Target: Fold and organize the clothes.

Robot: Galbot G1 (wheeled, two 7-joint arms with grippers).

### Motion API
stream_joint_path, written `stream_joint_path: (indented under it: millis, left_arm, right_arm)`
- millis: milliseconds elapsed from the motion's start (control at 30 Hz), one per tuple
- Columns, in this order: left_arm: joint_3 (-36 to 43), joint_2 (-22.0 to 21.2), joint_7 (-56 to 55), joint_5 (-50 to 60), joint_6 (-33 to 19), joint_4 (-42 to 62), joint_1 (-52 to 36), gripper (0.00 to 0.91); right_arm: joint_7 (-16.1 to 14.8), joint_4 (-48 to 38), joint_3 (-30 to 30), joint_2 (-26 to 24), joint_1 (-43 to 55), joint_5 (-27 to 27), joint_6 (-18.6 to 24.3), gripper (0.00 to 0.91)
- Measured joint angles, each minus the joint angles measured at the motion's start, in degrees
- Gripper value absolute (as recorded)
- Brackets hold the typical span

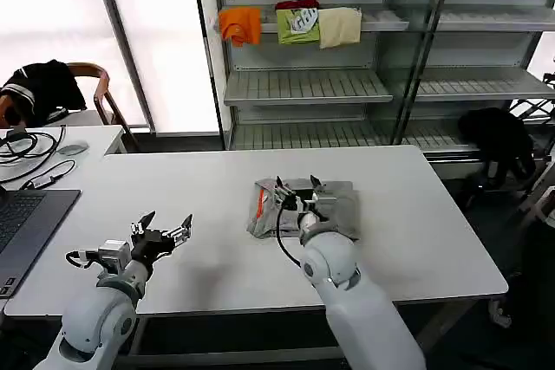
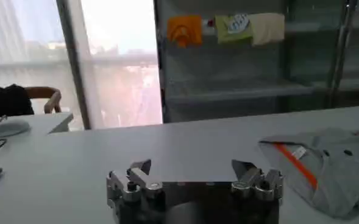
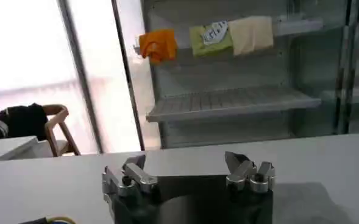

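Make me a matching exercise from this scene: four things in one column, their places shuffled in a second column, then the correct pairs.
Things:
1. grey T-shirt
2. left gripper
3. orange garment
4. laptop

Places:
A. hanging off the upper shelf behind the table
B. folded on the table, under the open right gripper
C. at the left edge of the table
D. open above bare tabletop, apart from the shirt

Pairs: 1-B, 2-D, 3-A, 4-C
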Motion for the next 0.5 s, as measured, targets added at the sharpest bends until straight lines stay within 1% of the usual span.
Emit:
stream_joint_path:
  millis: [233,500]
  left_arm:
    - [-0.1,0.2,0.2,-0.1,0.0,0.4,0.3,0.907]
    - [-0.2,0.3,0.3,-0.1,0.0,0.8,0.4,0.907]
  right_arm:
    - [0.1,-9.3,-0.1,4.3,5.2,-4.8,0.6,0.907]
    - [0.9,-16.6,0.2,6.2,7.2,-6.9,0.0,0.907]
